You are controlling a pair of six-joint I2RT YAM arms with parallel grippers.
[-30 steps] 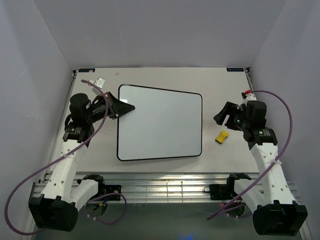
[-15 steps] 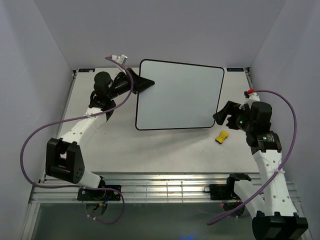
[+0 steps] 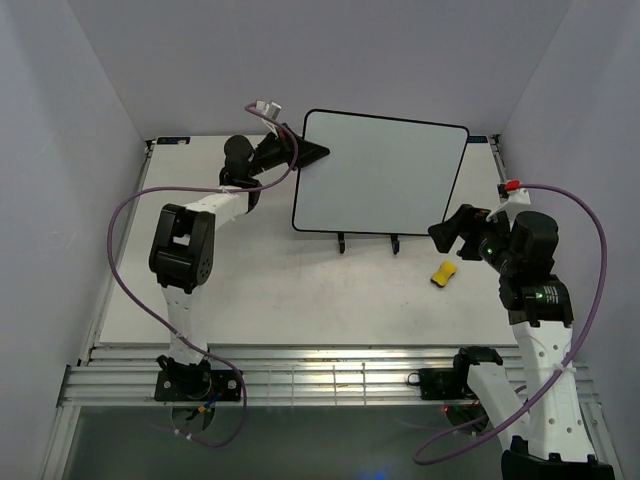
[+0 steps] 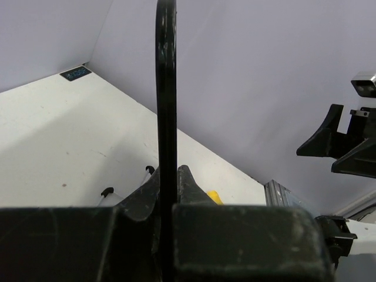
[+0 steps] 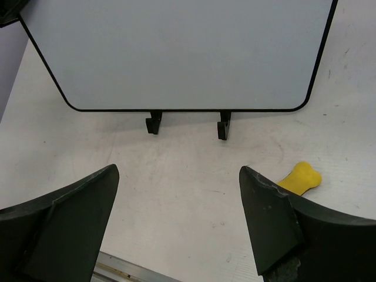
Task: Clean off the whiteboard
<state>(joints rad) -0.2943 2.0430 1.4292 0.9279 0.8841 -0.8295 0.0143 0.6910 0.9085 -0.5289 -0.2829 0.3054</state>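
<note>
Left wrist view is partly blocked by the claw's own black body. The large glossy white rectangular whiteboard (image 4: 166, 106) with thin black frame shows there only edge-on, as a dark vertical strip. Whatever props it up is hidden behind it; only two small black hooked feet (image 3: 342, 243) show under the lower edge. Left claw (image 3: 312, 152) is pinched tight on the upper part of the whiteboard's left edge, frame sandwiched between the fingers. Right claw (image 3: 445, 228) is spread wide, gripping nothing, and hangs above the counter clear of the whiteboard's right edge. Whiteboard stands near upright toward the counter's far side, face toward the arms, reading plain white. Small yellow bone-shaped eraser block (image 3: 444, 272) lies on the off-white counter (image 3: 250, 290), near the right claw. Pale lavender walls (image 3: 330, 60) on three sides; aluminium rail (image 3: 320, 375) along the near edge.
</note>
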